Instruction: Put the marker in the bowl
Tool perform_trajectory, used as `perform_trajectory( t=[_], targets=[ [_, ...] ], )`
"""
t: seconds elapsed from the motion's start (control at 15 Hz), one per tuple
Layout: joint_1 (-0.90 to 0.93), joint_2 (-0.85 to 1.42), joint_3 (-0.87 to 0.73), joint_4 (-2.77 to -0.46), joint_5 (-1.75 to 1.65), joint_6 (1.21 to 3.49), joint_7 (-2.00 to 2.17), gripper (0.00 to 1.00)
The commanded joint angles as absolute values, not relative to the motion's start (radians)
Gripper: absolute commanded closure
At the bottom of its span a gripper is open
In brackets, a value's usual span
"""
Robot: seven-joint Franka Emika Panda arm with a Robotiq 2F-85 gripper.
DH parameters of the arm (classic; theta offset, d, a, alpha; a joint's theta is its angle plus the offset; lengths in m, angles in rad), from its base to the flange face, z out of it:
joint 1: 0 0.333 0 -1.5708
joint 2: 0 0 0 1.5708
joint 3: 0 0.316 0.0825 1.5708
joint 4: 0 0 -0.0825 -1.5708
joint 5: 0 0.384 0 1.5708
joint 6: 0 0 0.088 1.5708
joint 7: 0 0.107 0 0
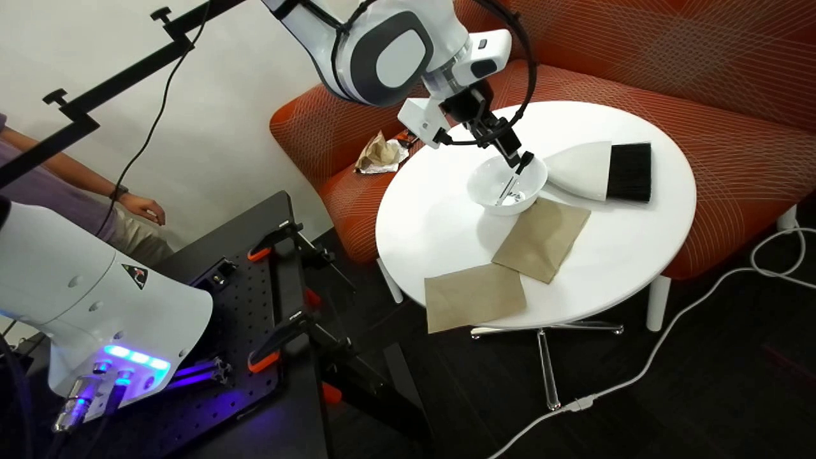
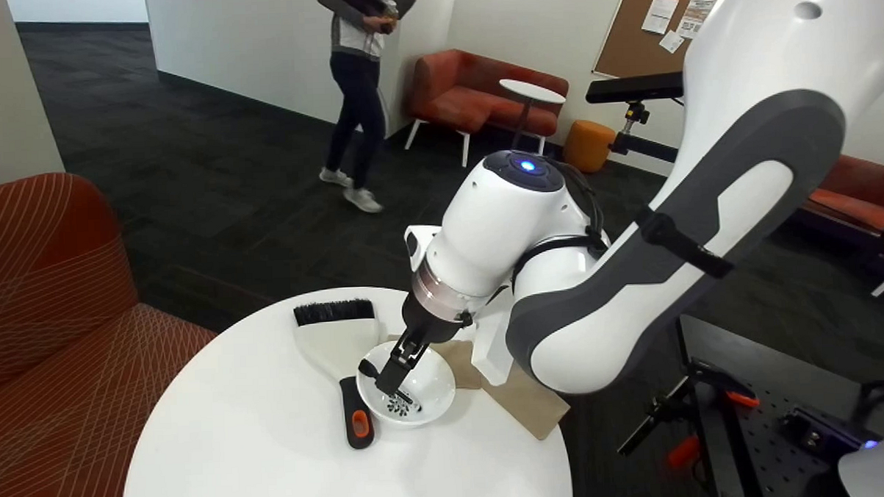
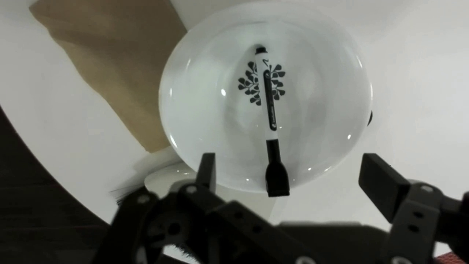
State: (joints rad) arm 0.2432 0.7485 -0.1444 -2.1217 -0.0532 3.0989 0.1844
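- While its broad black end jutted just past the rim, the marker (image 3: 271, 117), white with a black label, lay tilted inside the bowl (image 3: 315, 110).
- Bowl: one, white, glossy, shallow, upright; dark leaf print on its floor, partly covered by the marker.
- One hand (image 3: 289, 172), black: hung above the bowl, its two fingers (image 3: 383, 185) spread wide, one to each side of the marker's black end, gripping nothing.
- One counter (image 1: 421, 236), round and white: carried the bowl.
- One arm (image 1: 395, 67), white with grey panels: reached in over the counter, as seen in both exterior views.
- One brush (image 1: 583, 169), pale-bodied, black-bristled: lay flat just beside the bowl; an exterior view showed its black handle (image 2: 355, 402) with an orange inset.
- Two tan sheets (image 1: 542, 236), flat: one lay at the bowl's edge, whether partly beneath it could not be told; the second sheet (image 1: 475, 298) met its corner and overhung the counter's edge.
- One orange-red sofa (image 1: 733, 134), patterned in pale lines: stood beside the counter, a crumpled wrapper (image 1: 379, 156) on its seat.
- One black bench (image 1: 299, 408): bore the arm's base (image 1: 134, 299).
- One white cable (image 1: 581, 403): trailed over the dark floor (image 1: 733, 370).
- Two people: a person in purple (image 1: 51, 197), partly in view, and in an exterior view a person in dark trousers (image 2: 360, 100), well apart from the counter.
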Motion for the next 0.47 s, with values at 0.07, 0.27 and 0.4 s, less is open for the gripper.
perform_trajectory(
  t=[0.07, 0.27, 0.4],
  targets=[
    [0.260, 0.682, -0.148, -2.187, -0.031, 3.176, 0.166, 0.00],
    [0.248, 0.720, -0.141, -2.141, -0.027, 3.161, 0.158, 0.00],
    [0.250, 0.707, -0.142, -2.150, -0.026, 3.164, 0.158, 0.00]
  ],
)
